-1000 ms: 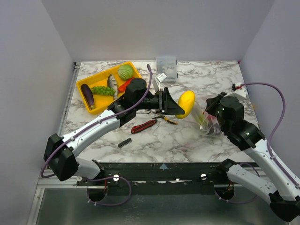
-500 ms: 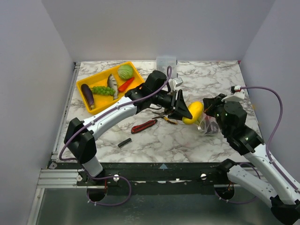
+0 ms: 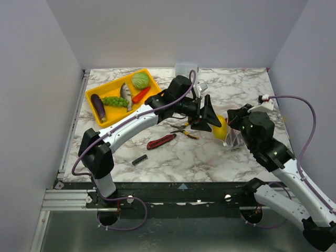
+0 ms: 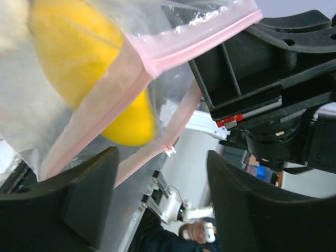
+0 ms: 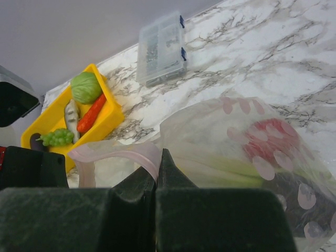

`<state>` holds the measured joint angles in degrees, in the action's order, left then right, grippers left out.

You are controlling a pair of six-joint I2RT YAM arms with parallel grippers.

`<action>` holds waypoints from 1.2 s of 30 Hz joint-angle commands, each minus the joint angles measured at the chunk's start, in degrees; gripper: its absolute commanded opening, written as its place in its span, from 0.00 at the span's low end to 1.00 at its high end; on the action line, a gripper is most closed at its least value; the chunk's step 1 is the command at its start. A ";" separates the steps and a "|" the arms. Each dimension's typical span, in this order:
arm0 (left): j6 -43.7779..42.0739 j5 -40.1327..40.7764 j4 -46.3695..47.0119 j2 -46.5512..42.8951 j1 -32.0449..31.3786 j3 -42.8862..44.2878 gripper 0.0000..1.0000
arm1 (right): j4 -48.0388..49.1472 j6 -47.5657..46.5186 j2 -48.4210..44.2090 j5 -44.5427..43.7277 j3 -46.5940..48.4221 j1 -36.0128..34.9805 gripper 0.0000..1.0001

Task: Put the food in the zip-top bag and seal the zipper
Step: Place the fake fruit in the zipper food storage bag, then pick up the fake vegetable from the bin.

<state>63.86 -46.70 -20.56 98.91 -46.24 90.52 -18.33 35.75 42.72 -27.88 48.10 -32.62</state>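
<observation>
My right gripper (image 5: 157, 157) is shut on the pinkish zipper strip (image 5: 123, 152) and holds the clear zip-top bag (image 3: 237, 137) open at the table's right. Through the bag I see pale celery (image 5: 231, 170) and a red tomato (image 5: 275, 136). The yellow fruit (image 3: 220, 129) sits in the bag's mouth; in the left wrist view the fruit (image 4: 84, 63) lies behind the plastic and the zipper (image 4: 173, 50). My left gripper (image 3: 208, 118) is open and empty just left of the fruit. Eggplant (image 3: 98, 106), grapes (image 3: 114, 101), fish (image 3: 125, 90) and cabbage (image 3: 140, 80) lie in the yellow tray (image 3: 107, 119).
A red-handled knife (image 3: 161, 140) and yellow-handled pliers (image 3: 185, 131) lie mid-table under my left arm. A small black part (image 3: 139, 160) lies nearer the front. A clear rigid box (image 3: 186, 68) stands at the back wall. A red carrot-like piece (image 3: 140, 94) is in the tray.
My left arm carried the yellow fruit rightward to the bag's mouth and its jaws have opened off the fruit. My right gripper kept its hold on the bag.
</observation>
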 commanded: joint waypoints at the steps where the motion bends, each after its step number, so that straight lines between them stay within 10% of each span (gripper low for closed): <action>1: -6.01 8.17 -4.69 -2.30 -0.50 0.69 0.73 | -2.79 1.70 0.90 -3.43 3.44 -0.11 0.00; 18: -21.19 29.43 2.90 -19.75 3.26 -9.44 0.69 | -4.93 0.22 -1.00 -6.36 4.01 -0.10 0.00; 26: -28.79 56.07 20.16 -34.30 9.93 -29.76 0.99 | -5.95 0.42 -1.06 -6.37 4.58 -0.15 0.00; 36: -9.53 46.95 26.71 -27.77 33.91 -35.89 0.99 | -6.27 0.08 -0.60 -6.09 5.08 -0.14 0.00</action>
<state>43.31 4.86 -0.82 66.37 -20.32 55.94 -23.97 36.32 42.37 -32.14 50.68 -32.62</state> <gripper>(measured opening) 0.984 0.005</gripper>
